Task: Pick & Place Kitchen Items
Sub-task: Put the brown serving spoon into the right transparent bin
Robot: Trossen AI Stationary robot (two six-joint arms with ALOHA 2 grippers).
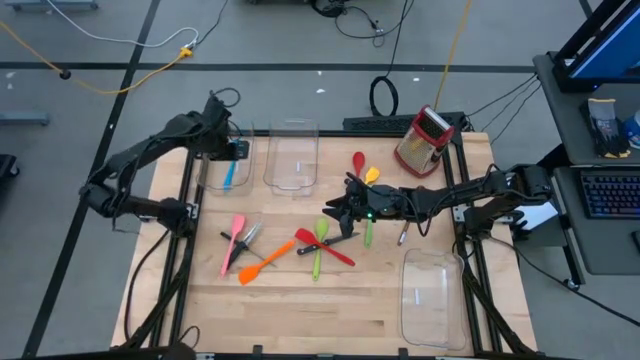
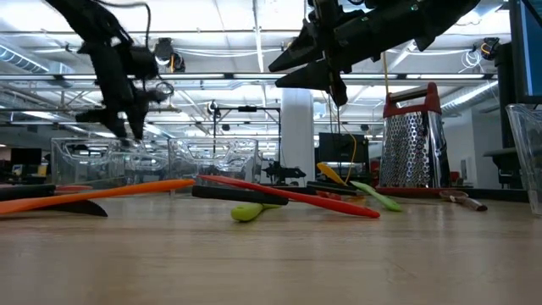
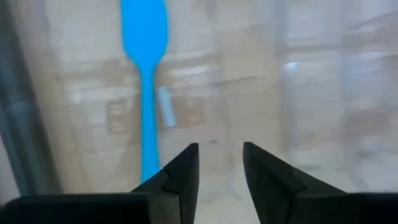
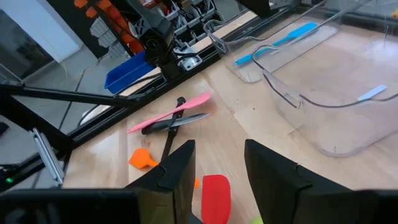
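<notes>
A blue spoon (image 1: 230, 176) lies flat on the floor of the far-left clear bin (image 1: 212, 172); it also shows in the left wrist view (image 3: 144, 37). My left gripper (image 3: 221, 152) hovers above that bin (image 1: 232, 150), open and empty. My right gripper (image 1: 335, 215) hangs open and empty above the table's middle, over a red spatula (image 4: 216, 198). A pink spatula (image 1: 233, 240), a black-handled knife (image 1: 247, 237), an orange spatula (image 1: 262, 266), a red spatula (image 1: 322, 246) and a green spoon (image 1: 320, 252) lie on the table. A red spoon (image 1: 358, 160) and a yellow spoon (image 1: 372, 175) lie farther back.
A second clear bin (image 1: 292, 158) stands at the far middle and a third (image 1: 432, 298) at the near right. A red-and-silver box grater (image 1: 425, 140) stands at the far right. Another knife (image 1: 403, 233) and a green utensil (image 1: 367, 234) lie under my right arm.
</notes>
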